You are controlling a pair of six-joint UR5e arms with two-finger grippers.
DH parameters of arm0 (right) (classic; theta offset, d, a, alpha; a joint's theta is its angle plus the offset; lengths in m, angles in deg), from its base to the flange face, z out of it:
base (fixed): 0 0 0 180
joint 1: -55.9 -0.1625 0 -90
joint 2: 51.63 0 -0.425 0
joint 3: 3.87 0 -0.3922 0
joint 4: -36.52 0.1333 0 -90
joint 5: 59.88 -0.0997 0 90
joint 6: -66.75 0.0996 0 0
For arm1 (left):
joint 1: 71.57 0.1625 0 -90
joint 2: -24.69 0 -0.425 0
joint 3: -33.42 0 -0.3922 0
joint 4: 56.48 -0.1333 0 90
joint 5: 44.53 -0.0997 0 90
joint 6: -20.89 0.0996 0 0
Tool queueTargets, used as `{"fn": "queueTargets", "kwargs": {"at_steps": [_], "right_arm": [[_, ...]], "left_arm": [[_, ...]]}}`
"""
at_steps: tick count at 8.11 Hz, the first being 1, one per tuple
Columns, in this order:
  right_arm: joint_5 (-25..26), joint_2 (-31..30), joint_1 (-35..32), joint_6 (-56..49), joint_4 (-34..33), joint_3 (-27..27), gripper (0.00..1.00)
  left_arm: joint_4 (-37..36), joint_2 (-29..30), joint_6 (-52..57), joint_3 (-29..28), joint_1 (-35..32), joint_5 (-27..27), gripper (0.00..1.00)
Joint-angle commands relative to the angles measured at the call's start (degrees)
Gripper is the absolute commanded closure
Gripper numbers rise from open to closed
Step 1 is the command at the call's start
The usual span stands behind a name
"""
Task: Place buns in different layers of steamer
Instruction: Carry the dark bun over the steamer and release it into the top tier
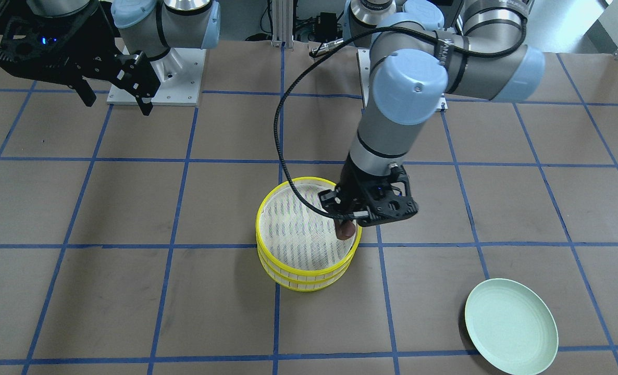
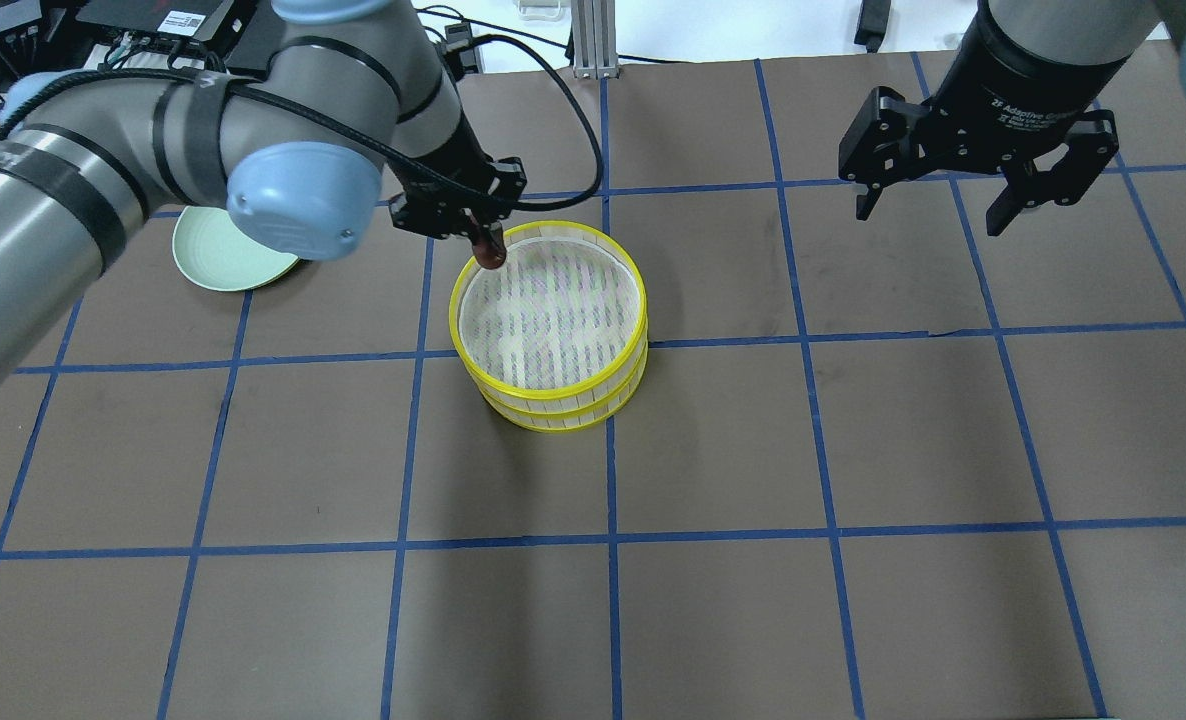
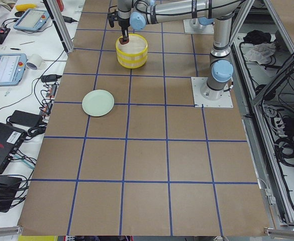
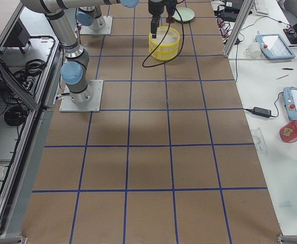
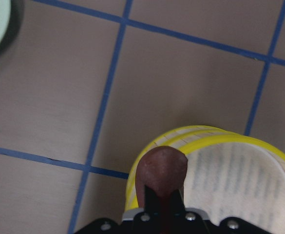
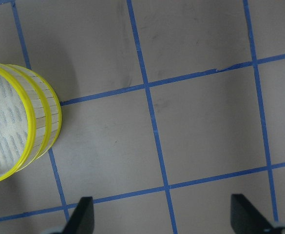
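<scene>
Over the plate-side edge of the stacked steamer, entries as follows.

1. My left claw: pointing straight down, jaws drawn in narrow on the reddish-brown bun. The bun stands on end between my fingers, its rounded lower half showing below the fingertips.

2. Bun's position: directly under my left claw, at the yellow rim of the upper tray, on the side nearest the plate. My wrist view puts it right across the rim; the front view puts it just inside. I cannot tell whether it touches the rim or the mesh floor.

3. Upper tray: seated squarely on the lower tray, rims aligned, both upright on the table.

4. My right claw: jaws spread wide, nothing between them, hanging above bare table well apart from the stack. Its wrist view catches only the stack's edge at the left.

5. Plate: pale mint green, flat on the table, well apart from the stack.

Hidden or unclear:
- The lower tray's floor is covered by the upper tray; only its slatted side and rim show.
- The bun's upper end is lost between my fingers.
- From overhead, my left arm's elbow covers part of the plate.
- Both side views show the stack small and far, with no detail of the grip.
</scene>
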Motion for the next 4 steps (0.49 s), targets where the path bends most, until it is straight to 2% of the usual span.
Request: {"fn": "queueTargets", "kwargs": {"at_steps": [1,2,3,4], "right_arm": [[0.0,0.0,0.0,0.1,0.1,0.0,0.00],[0.1,-0.1,0.0,0.0,0.2,0.0,0.00],[0.2,-0.1,0.0,0.1,0.1,0.0,0.00],[0.2,-0.1,0.0,0.1,0.2,0.0,0.00]], "left_arm": [[-0.6,0.5,-7.4,4.1,-5.4,3.2,1.00],[-0.5,1.0,-7.0,4.3,-5.4,5.2,0.97],[-1.5,1.1,-6.9,4.2,-5.4,4.7,0.60],[-4.2,1.1,-6.7,4.2,-5.3,4.4,0.44]]}}
